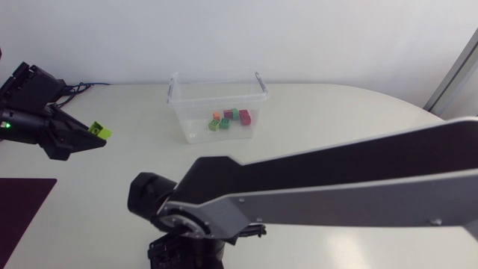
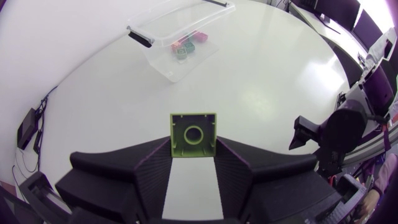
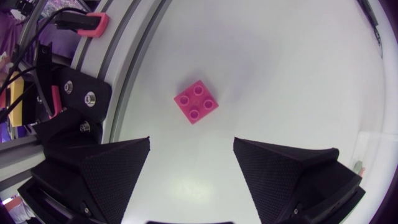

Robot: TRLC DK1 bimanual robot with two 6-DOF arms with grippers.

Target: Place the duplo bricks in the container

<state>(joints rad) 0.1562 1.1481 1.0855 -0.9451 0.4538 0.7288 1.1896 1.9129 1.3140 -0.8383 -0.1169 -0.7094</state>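
Note:
A clear plastic container (image 1: 216,104) stands at the back middle of the table, with several small coloured bricks (image 1: 230,119) inside. My left gripper (image 1: 95,137) hovers at the left, shut on a lime green duplo brick (image 1: 99,131). The left wrist view shows that brick (image 2: 193,134) pinched between the fingertips, underside towards the camera, and the container (image 2: 180,34) well ahead. My right arm (image 1: 336,187) crosses the front of the table. Its gripper (image 3: 191,158) is open above the table, and a pink brick (image 3: 196,101) lies just ahead of its fingers. The arm hides this brick in the head view.
A dark purple mat (image 1: 22,213) lies at the front left corner. Cables (image 1: 75,88) trail over the back left. In the right wrist view the table's edge rail (image 3: 127,68) runs close beside the pink brick.

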